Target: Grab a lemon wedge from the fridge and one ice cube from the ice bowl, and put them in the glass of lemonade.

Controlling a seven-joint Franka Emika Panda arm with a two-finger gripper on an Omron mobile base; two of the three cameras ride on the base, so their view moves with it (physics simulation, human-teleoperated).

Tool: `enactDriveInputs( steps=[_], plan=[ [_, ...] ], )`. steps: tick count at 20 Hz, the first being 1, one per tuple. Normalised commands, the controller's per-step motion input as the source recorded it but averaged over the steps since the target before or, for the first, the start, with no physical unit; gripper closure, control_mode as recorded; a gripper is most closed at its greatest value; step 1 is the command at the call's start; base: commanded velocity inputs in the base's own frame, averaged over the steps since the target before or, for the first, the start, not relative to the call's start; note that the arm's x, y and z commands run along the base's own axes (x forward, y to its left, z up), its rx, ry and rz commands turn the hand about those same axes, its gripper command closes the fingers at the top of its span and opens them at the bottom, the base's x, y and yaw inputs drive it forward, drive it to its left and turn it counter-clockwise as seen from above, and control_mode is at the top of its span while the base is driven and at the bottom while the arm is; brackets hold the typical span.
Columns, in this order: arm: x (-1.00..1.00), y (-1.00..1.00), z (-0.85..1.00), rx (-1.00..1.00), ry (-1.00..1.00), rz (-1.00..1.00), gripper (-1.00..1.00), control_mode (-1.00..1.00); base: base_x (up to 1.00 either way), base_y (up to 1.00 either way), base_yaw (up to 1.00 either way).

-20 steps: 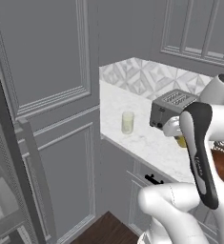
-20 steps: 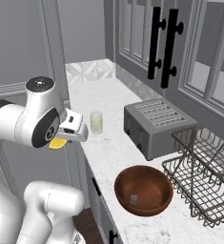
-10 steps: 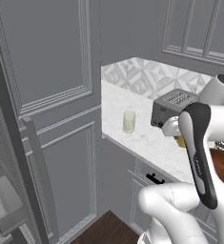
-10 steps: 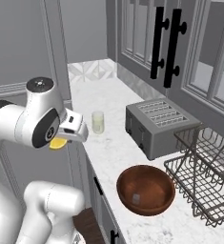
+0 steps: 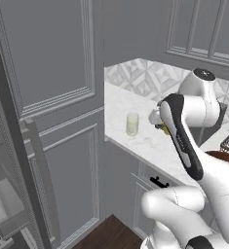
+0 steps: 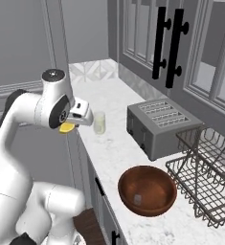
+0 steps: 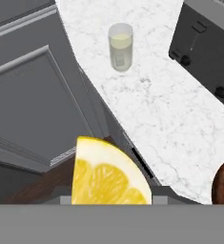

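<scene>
The lemon wedge [image 7: 108,176], bright yellow, sits at the bottom of the hand view with my gripper [image 7: 111,200] shut on it; the fingertips are showing on either side of it. From the right base my gripper [image 6: 70,125] hangs beside the counter's front edge, the lemon wedge [image 6: 66,128] under it, a short way left of the glass of lemonade [image 6: 99,123]. The glass of lemonade [image 7: 120,46] stands upright on the white marble counter [image 7: 170,124]. The reddish-brown ice bowl [image 6: 146,191] rests near the counter's front edge, a pale cube inside. The fridge [image 5: 9,194] stands open at the far left.
A grey toaster [image 6: 162,127] stands behind the bowl, and a wire dish rack [image 6: 205,177] is to its right. Tall grey panelled cabinets [image 5: 62,97] rise left of the counter. Upper cabinets with black handles [image 6: 169,45] hang over the counter.
The arm has swung toward the glass, carrying the lemon wedge closer to it. The glass, bowl and toaster have stayed put.
</scene>
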Motion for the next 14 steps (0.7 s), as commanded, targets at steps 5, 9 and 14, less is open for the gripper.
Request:
enactDriveInputs(
  steps=[5, 9, 14],
  plan=[
    [1.0, 0.21, -0.1, -0.01, 0.06, 0.0, 1.0, -1.0, 0.0, 0.0, 0.0],
    [1.0, 0.03, -0.39, -0.11, 0.09, 0.0, 1.0, -1.0, 0.0, 0.0, 0.0],
    [0.92, -0.01, -0.4, -0.08, 0.11, 0.0, 1.0, -1.0, 0.0, 0.0, 0.0]
  ],
)
